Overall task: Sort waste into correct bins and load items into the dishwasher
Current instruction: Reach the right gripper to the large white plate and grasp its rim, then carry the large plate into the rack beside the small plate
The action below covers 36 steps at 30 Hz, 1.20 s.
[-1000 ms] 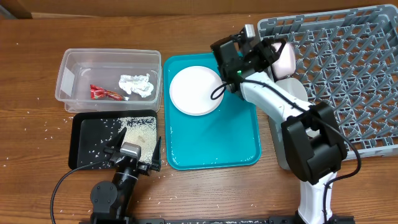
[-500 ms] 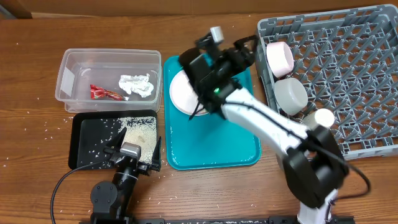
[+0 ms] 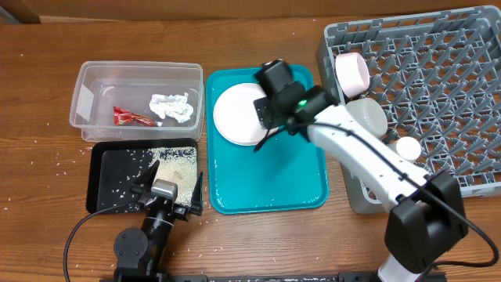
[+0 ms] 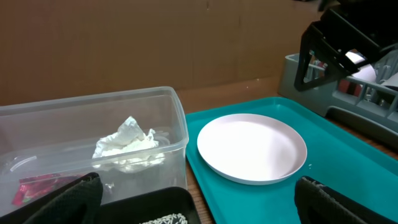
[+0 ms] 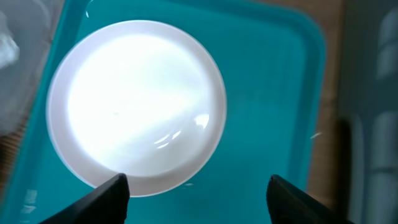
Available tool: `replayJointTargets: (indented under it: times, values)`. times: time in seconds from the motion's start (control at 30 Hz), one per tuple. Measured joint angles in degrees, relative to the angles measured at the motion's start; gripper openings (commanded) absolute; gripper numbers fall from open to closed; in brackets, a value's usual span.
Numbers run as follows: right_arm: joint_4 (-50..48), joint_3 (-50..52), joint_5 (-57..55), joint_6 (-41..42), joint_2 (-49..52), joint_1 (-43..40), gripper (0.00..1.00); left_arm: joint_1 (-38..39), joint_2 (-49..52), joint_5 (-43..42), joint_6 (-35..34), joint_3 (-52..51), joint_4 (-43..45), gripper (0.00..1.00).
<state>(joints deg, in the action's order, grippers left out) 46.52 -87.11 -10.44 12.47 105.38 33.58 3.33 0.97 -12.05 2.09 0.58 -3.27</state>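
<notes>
A round white plate (image 3: 233, 113) lies at the back of the teal tray (image 3: 270, 184); it also shows in the left wrist view (image 4: 252, 147) and the right wrist view (image 5: 137, 102). My right gripper (image 3: 264, 117) is open and empty, hovering over the plate's right edge (image 5: 199, 199). My left gripper (image 3: 168, 196) is open and empty at the front of the black tray (image 3: 117, 168), which holds rice grains (image 3: 176, 166). The clear tub (image 3: 94, 78) holds the red wrapper (image 3: 131, 117) and the white tissue wad (image 3: 172, 107). The chopsticks are out of view.
The grey dish rack (image 3: 438, 78) stands at the right and holds a pale pinkish bowl (image 3: 352, 70), a greyish round dish (image 3: 366, 117) and a small white cup (image 3: 407, 146) along its left side. Stray rice grains lie on the wooden table (image 3: 47, 157).
My right arm has swung left from the rack's left edge across the teal tray and now hangs over the plate. The left arm has not moved.
</notes>
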Motion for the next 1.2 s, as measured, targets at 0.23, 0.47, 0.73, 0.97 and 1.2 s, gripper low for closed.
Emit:
replayJointTargets:
  times: [0.23, 0.47, 0.73, 0.97, 1.2]
  values:
    - [-6.03, 2.73, 16.61, 10.86, 6.97, -8.87, 0.48, 0.0, 0.0, 0.0, 0.0, -0.02, 0.02, 1.0]
    - [-6.84, 3.23, 24.65, 12.98, 13.49, -10.25, 0.35, 0.0, 0.0, 0.0, 0.0, -0.02, 0.07, 1.0]
    - [-5.46, 3.19, 25.73, 15.8, 14.25, -8.5, 0.04, 0.0, 0.0, 0.0, 0.0, -0.02, 0.07, 1.0]
    - [-3.87, 3.21, 14.58, 13.6, 5.7, -9.99, 0.04, 0.0, 0.0, 0.0, 0.0, -0.02, 0.07, 1.0]
    - [-2.43, 2.54, -13.22, 5.11, -14.91, -10.23, 0.04, 0.0, 0.0, 0.0, 0.0, -0.02, 0.07, 1.0]
